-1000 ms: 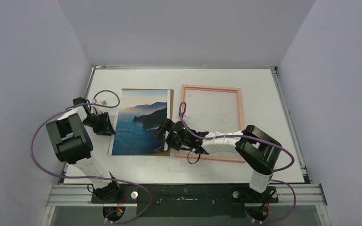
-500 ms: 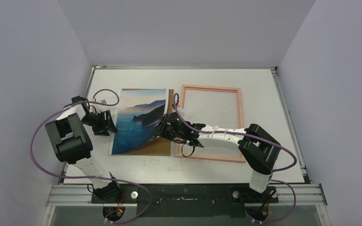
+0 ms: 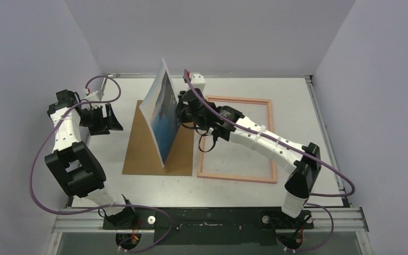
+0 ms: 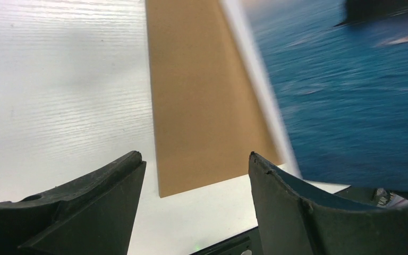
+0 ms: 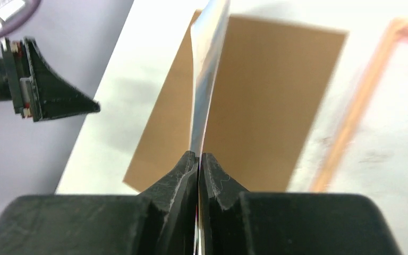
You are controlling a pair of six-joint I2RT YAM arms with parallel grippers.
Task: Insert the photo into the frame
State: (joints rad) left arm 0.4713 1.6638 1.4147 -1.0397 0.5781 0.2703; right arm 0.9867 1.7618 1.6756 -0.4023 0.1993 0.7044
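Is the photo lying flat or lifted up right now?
Lifted. The right claw pinches the photo by one edge, holding it nearly upright over the brown backing board.

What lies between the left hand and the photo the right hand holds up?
Before the photo, only bare table and the flat brown backing board; top and left wrist views show it.

High rear view facing down, close wrist views, all sharing board (image 3: 136, 155)
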